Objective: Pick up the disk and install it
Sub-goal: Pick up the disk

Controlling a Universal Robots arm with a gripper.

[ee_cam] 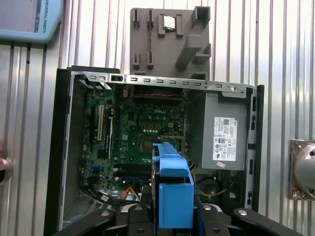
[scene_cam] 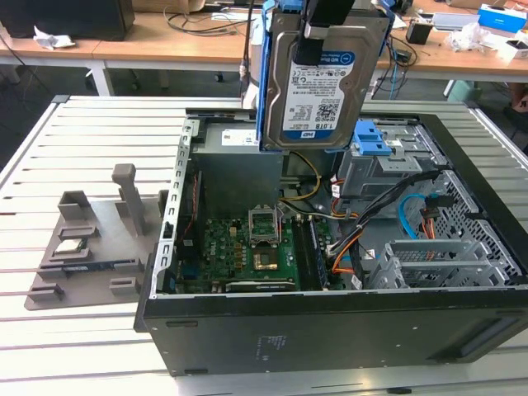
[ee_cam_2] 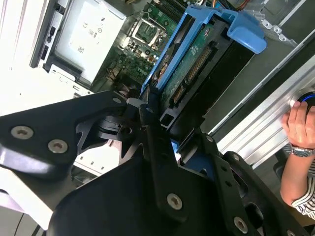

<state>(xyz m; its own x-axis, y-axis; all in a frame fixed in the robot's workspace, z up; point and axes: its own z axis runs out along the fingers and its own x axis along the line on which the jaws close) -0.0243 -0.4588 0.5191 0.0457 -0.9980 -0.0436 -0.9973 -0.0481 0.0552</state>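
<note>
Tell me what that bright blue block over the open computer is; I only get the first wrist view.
Observer: That is the bracket around a disk. The exterior view shows the disk's silver face and white-and-blue label, standing upright.
Operator: What keeps it up there?
Observer: The gripper is shut on its upper end, as the exterior view shows.
Operator: Is it in its slot yet?
Observer: No. The exterior view shows it above the computer case, beside a grey cage with blue tabs, not inside it.
</note>
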